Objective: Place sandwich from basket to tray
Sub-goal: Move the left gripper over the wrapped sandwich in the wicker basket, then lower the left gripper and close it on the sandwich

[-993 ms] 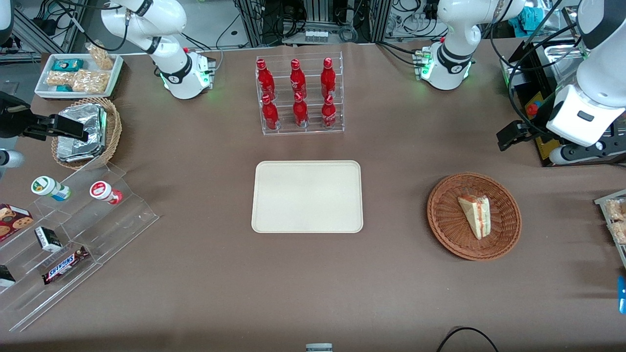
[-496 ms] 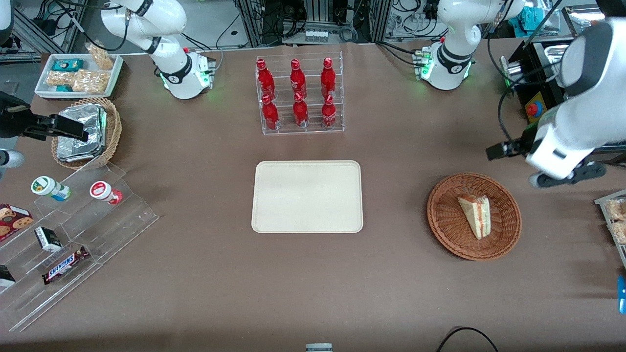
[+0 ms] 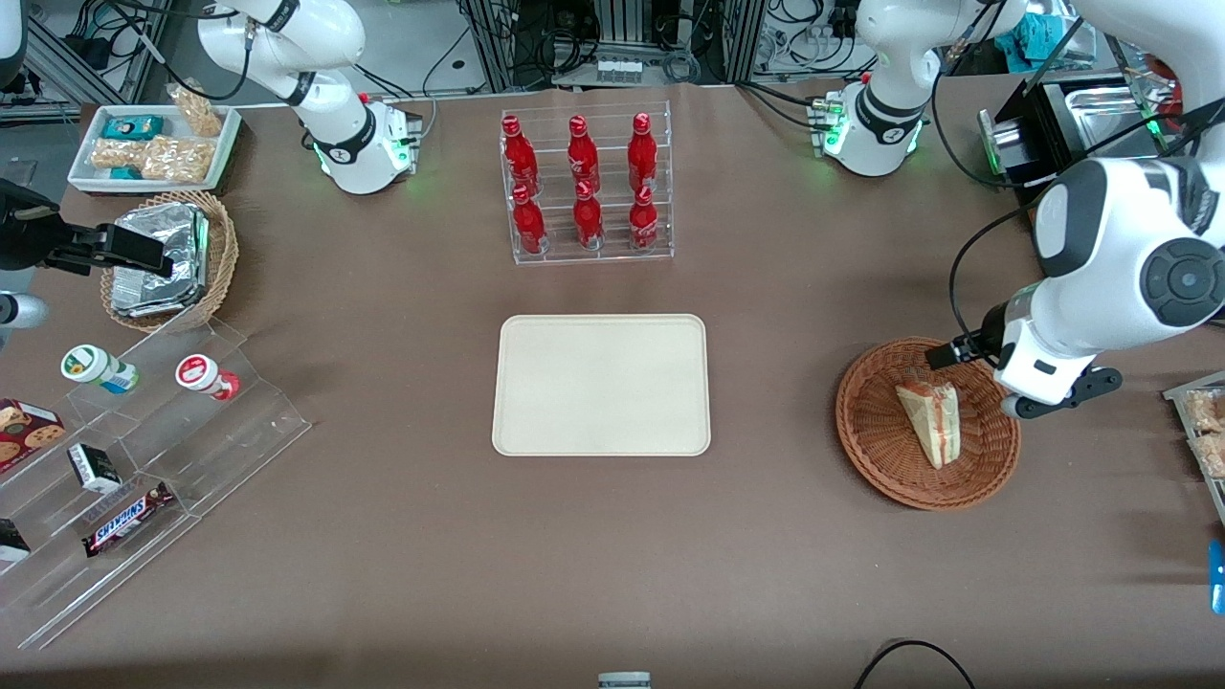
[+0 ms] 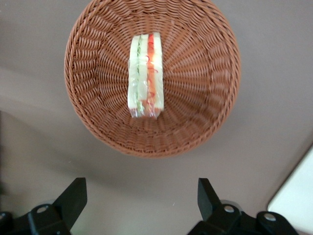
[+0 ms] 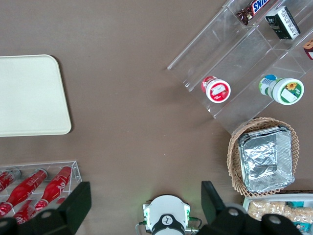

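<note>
Item 1, sandwich (image 3: 930, 422): triangular wedge, pale bread, red/green filling layers seen edge-on from the wrist cam (image 4: 144, 76), glossy as if film-wrapped (judgement). Lies in the basket (image 3: 876, 435), approx. centre, point toward 6 o'clock in the front view. Soft, compressible; risk: a hard pinch would crush it, or a grip across the slick faces could let it slip out on the lift. Item 2, basket: round, shallow, reddish-brown wicker, ribbed weave, raised rim (image 4: 93, 125). Light, unfixed on the desk (image 3: 383, 574); risk: a finger catching the weave or rim would drag or tip it, sandwich incl. Item 3, pincer (image 4: 142, 196): black fingers (image 4: 73, 196) spread wide apart, nothing between them, hovering above the basket's rim; in the front view it hangs at the basket's 2 o'clock edge (image 3: 1024, 388), not yet centred over the wedge. Risk: descending from this offset would land a finger on wicker, not bread; also the long axis of the wedge needs to sit across the opening, else the grip takes the point only. Item 4, tray (image 3: 601, 385): flat cream-beige rectangle, rounded corners, low rim, smooth matte, bare; well apart from the basket toward the parked arm's end, 9 o'clock of it. Risk: low carry could clip the rim. Item 5, bottle rack (image 3: 586, 187): clear acrylic tiers, red bottles, farther from the cam than the tray, at its 12 o'clock; a wide swing could hit it.
</note>
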Tool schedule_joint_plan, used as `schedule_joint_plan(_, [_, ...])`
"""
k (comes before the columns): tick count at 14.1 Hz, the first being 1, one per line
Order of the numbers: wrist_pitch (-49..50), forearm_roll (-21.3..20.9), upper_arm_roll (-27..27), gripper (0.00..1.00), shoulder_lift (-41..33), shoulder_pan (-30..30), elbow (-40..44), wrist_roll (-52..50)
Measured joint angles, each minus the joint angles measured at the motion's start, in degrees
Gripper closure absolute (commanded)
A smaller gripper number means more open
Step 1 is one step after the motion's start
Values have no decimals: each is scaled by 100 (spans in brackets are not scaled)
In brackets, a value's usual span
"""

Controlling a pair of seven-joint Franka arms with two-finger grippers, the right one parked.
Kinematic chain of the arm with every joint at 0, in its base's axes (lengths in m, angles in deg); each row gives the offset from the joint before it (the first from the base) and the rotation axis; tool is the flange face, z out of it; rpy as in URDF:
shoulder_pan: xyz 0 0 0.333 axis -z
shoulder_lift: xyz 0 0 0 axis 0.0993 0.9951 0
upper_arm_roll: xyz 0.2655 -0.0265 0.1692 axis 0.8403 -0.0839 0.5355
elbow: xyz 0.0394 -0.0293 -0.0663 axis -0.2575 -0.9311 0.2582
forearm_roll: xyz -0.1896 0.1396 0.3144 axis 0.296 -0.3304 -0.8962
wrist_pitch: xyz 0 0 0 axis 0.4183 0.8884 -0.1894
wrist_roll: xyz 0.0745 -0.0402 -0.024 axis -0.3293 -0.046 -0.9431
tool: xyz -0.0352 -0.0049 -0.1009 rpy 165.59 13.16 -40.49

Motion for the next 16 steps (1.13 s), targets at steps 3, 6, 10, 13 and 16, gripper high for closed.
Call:
schedule_joint_plan(3, [-471,0,-1,0,78,0,-387,-204])
schedule_joint_plan(6, [-528,-1,0,0,176,-1,-434,-226])
schedule_joint_plan(10, [-1038,-149,13,0,462,-2,-493,-226])
schedule_joint_plan(13, [-1597,-227,49,0,874,-90,-491,-226])
schedule_joint_plan(16, [-1881,-233,58,0,1178,-185,-481,-225])
